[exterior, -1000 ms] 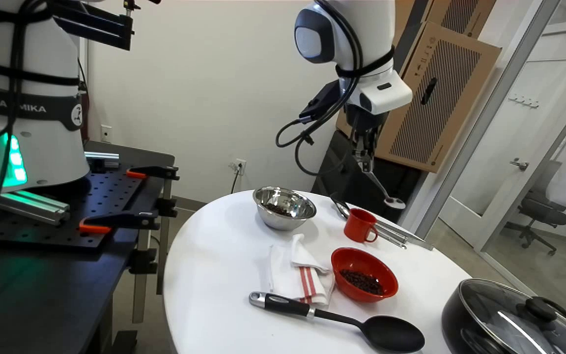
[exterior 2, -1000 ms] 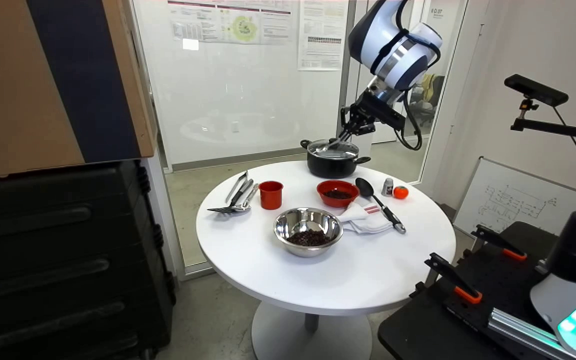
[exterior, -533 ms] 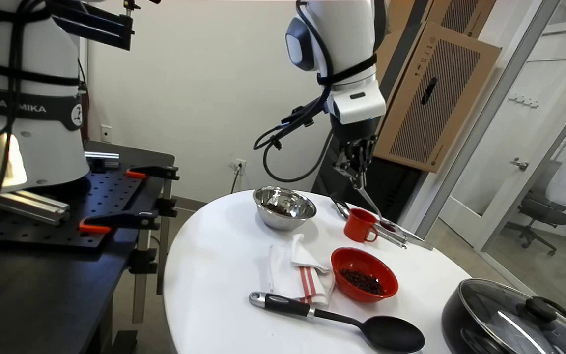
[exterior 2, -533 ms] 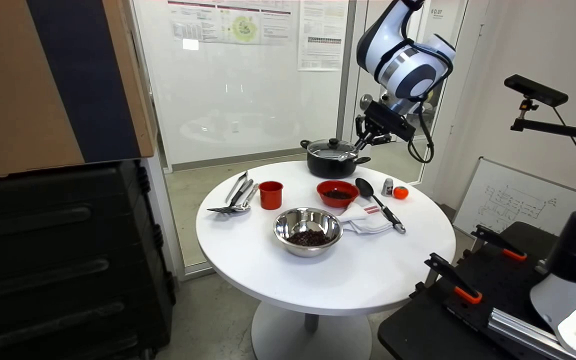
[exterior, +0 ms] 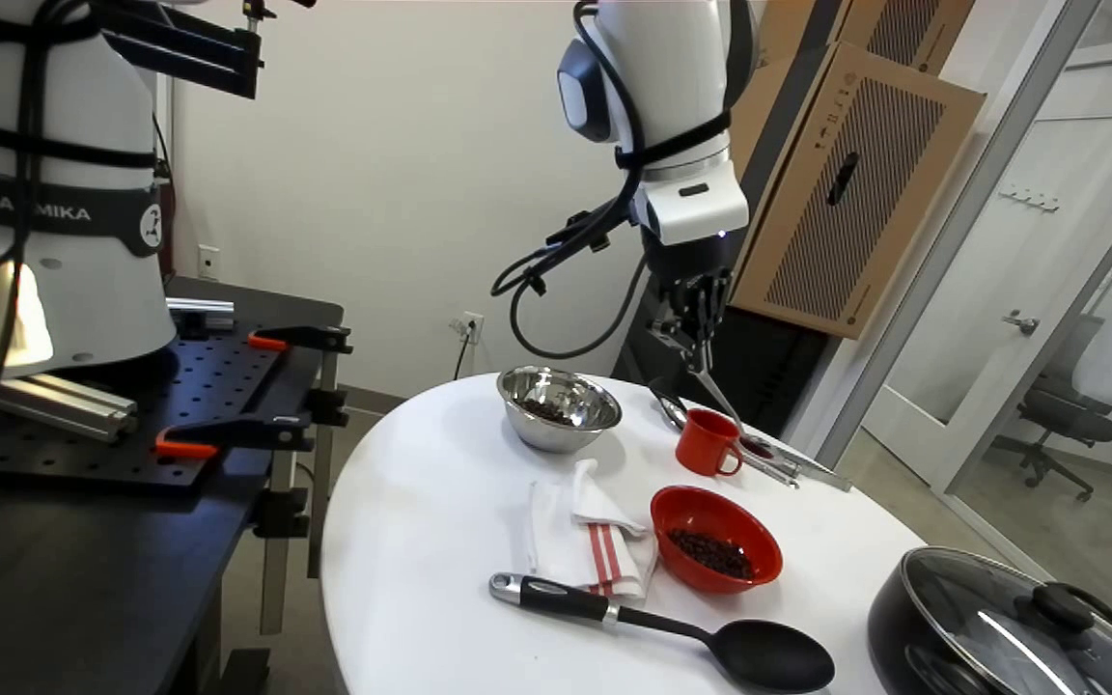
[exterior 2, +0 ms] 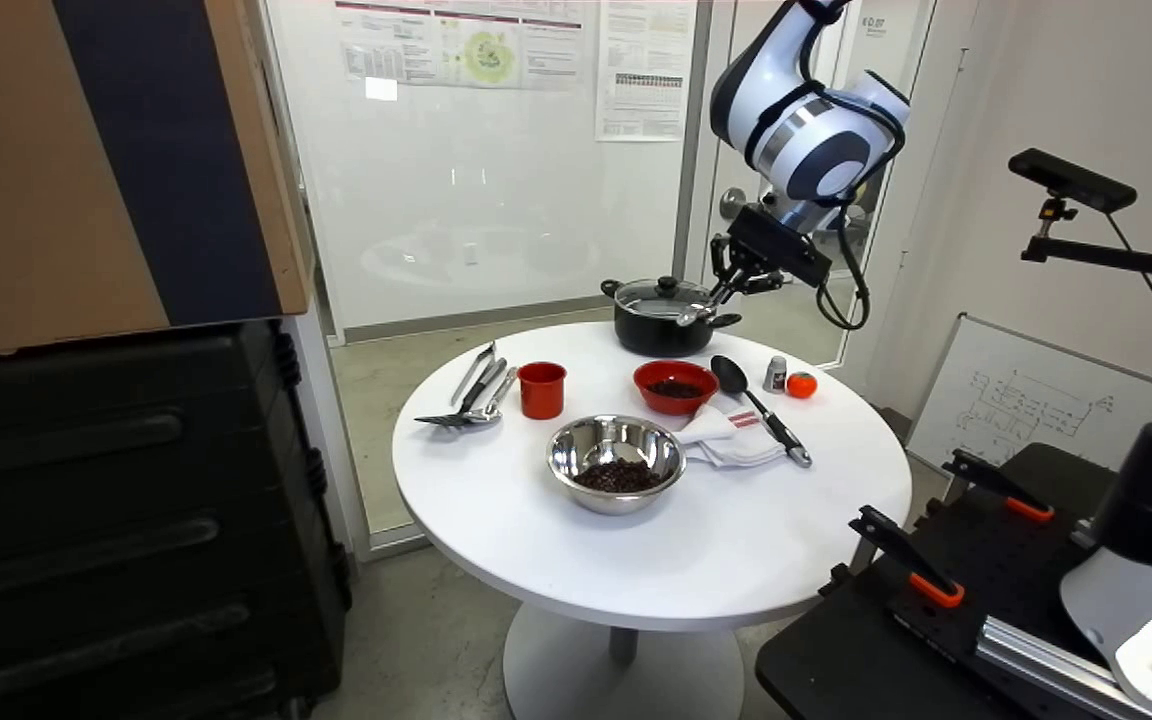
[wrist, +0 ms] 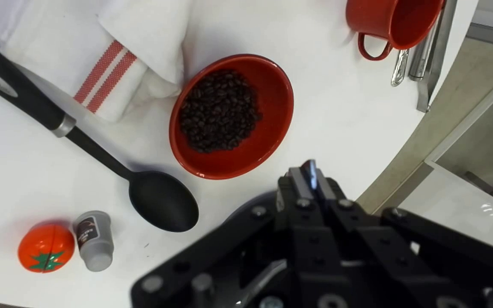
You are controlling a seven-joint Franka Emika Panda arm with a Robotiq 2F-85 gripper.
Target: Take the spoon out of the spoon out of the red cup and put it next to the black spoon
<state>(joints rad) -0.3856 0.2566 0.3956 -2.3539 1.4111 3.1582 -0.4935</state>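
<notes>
Wrist view is showing the gripper (wrist: 310, 175) pinching the spoon (wrist: 312, 174), fingers almost together on it; only a sliver of metal is showing there, too foreshortened to read. In an exterior view the spoon (exterior: 718, 397) is pointing head-down to the right, long axis slanting; in an exterior view the spoon (exterior 2: 694, 314) is pointing head-down to the left, overlapping the lidded pot (exterior 2: 654, 334) from that angle. It is hanging in the air, outside the red cup (exterior 2: 542, 392), which is standing upright just beside loose utensils (exterior 2: 484, 383). The black spoon (wrist: 101, 155) is lying on the white table (wrist: 336, 128), well apart from the cup; its long axis is running diagonally across the wrist view, handle at upper left, head at lower right. Its handle is passing just beside the folded towel (wrist: 144, 42); its head is lying between the red bowl (wrist: 274, 105) and the gray shaker (wrist: 96, 246). That red bowl is holding dark beans (wrist: 221, 111).
</notes>
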